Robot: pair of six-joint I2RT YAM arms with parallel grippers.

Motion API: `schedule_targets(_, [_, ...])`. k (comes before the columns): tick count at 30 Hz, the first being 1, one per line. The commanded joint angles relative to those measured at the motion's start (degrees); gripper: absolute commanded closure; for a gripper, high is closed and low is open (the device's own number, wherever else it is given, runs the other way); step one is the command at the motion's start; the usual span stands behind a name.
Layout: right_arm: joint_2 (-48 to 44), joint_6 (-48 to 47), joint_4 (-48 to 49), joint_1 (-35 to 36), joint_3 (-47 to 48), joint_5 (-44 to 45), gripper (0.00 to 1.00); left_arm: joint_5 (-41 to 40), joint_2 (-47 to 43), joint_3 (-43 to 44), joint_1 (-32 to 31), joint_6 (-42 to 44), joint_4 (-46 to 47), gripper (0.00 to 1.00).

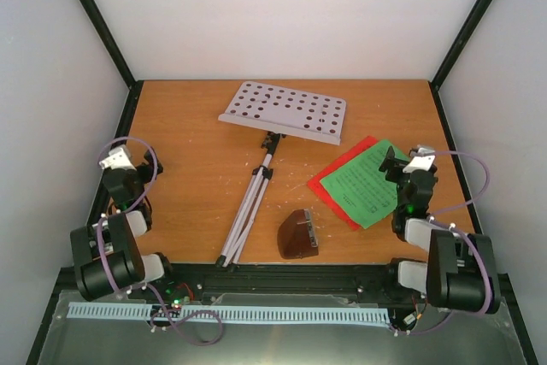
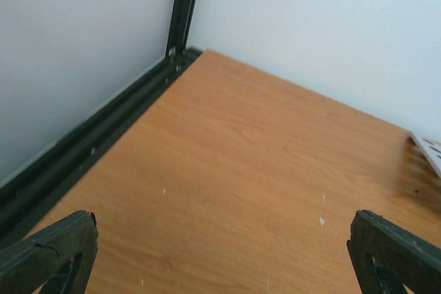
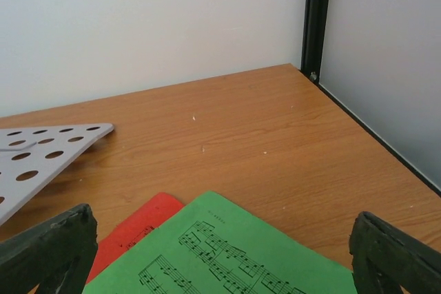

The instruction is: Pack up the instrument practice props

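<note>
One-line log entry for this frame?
left gripper open, empty | right gripper open at green sheet | red sheet beneath | music stand lying down | metronome untouched

Top view: right of the perforated plate (image 1: 285,111), you see only a border strip of the red sheet (image 1: 329,179); the green sheet (image 1: 369,184) hides the rest. On the plate's near side, the metronome (image 1: 297,235) is too small to tell its cover. Wrist views: plate cropped; the bottom edge cuts off the fingers of the left end effector (image 2: 222,225) and right end effector (image 3: 220,225).
</note>
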Motion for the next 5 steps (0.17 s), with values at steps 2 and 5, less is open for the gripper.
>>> schedule_targets(2, [4.2,-0.5,9.6,0.0,-1.3,-0.7,0.03,-0.1,0.1,-0.6,0.0,5.5,11.4,0.00])
schedule_targets(5, [5.4,-0.8,10.5,0.1,-0.9,-1.9,0.03,-0.3,0.3,-0.9,0.0,4.3,12.3,0.00])
